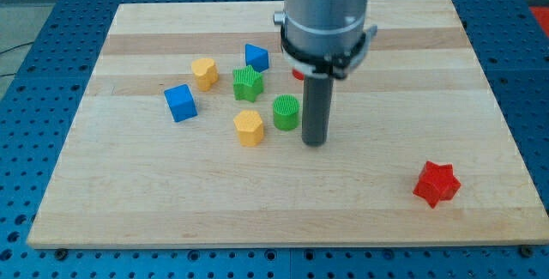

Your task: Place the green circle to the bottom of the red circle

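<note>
A pale wooden board lies on a blue perforated bench, filling most of the view. Over its upper middle hangs the arm's grey cylindrical housing, ringed by a black clamp, from which the dark rod drops straight to the wood. There is no pincer on this arm, so nothing is clenched or released; my tip rests on the board just to the view's right of the green circle, very near it, though contact cannot be judged.

The green circle stands near the board's centre. The red circle shows only as a sliver above it, mostly hidden behind the housing and rod.

At the view's lower right, well apart from the rest, sits a red star. A blue cube lies at the left of the cluster. A green star-like block stands just above and left of the green circle, with a yellow hexagon block below it. A yellow block and a blue block sit along the cluster's top.
</note>
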